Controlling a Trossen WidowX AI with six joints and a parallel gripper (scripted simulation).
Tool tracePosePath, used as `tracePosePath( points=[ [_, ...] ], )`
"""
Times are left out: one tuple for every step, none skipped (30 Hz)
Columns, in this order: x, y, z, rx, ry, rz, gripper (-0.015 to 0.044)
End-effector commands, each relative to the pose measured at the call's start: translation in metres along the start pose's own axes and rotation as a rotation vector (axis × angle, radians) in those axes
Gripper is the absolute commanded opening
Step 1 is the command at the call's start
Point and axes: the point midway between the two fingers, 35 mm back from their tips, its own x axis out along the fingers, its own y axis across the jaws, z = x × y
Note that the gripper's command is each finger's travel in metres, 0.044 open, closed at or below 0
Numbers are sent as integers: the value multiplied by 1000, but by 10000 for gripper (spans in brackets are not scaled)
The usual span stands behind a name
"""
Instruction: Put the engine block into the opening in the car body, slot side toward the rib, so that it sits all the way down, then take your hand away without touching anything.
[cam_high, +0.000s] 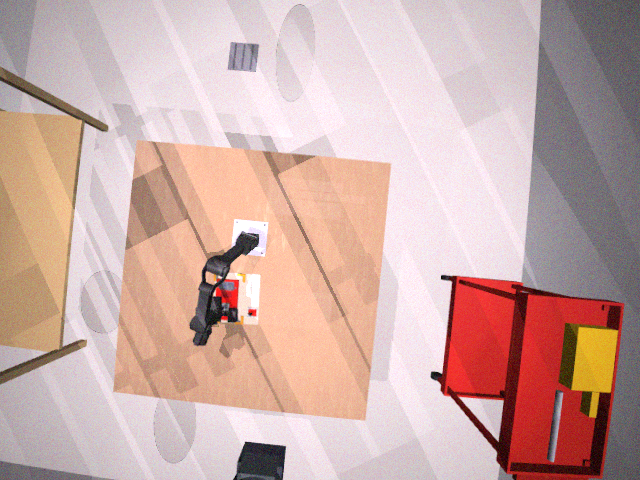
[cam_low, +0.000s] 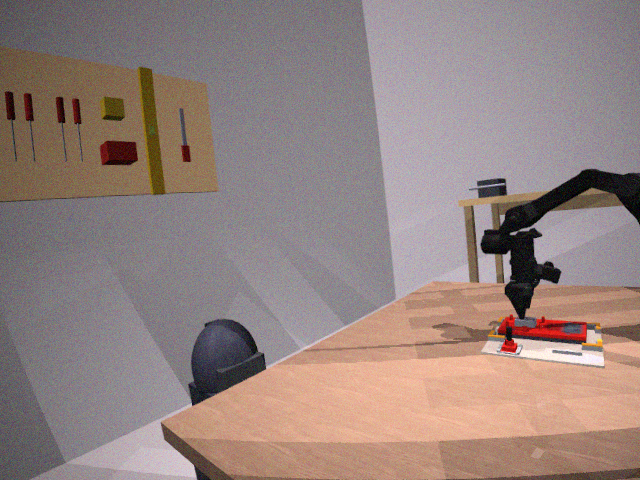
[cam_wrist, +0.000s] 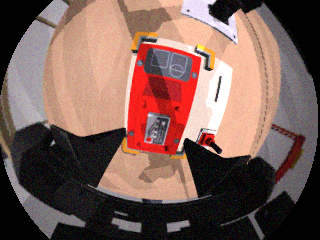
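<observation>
The red car body (cam_high: 230, 299) (cam_low: 558, 334) (cam_wrist: 162, 92) lies flat on a pale board. The grey engine block (cam_low: 525, 322) (cam_wrist: 157, 128) sits in the opening near the body's end closer to my fingers. Its top stands slightly proud of the red surface in the exterior view. Its exact depth and which side faces the rib cannot be told. My gripper (cam_low: 521, 316) (cam_wrist: 155, 136) is open, with one finger on each side of the block and a gap to it on both sides in the wrist view. The fingertips are low, close to the block's height.
The pale board (cam_high: 252, 295) (cam_low: 542, 356) (cam_wrist: 226, 82) carries orange-and-black corner brackets (cam_wrist: 207, 56) around the car body. A red clamp-like piece with a black upright handle (cam_high: 252, 312) (cam_low: 509, 346) (cam_wrist: 207, 139) stands near the gripper. The arm's white mounting plate (cam_high: 238, 225) (cam_wrist: 195, 11) lies beyond the board.
</observation>
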Motion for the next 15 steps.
tracePosePath(
  points=[
    [0,0,1,1,-5,-2,361],
    [0,0,1,1,-5,-2,335],
    [0,0,1,1,-5,-2,309],
    [0,0,1,1,-5,-2,282],
    [0,0,1,1,-5,-2,256],
    [0,0,1,1,-5,-2,230],
    [0,0,1,1,-5,-2,204],
    [0,0,1,1,-5,-2,177],
    [0,0,1,1,-5,-2,151],
    [0,0,1,1,-5,-2,125],
    [0,0,1,1,-5,-2,99],
    [0,0,1,1,-5,-2,72],
    [0,0,1,1,-5,-2,46],
    [0,0,1,1,-5,-2,20],
    [0,0,1,1,-5,-2,0]
  ],
)
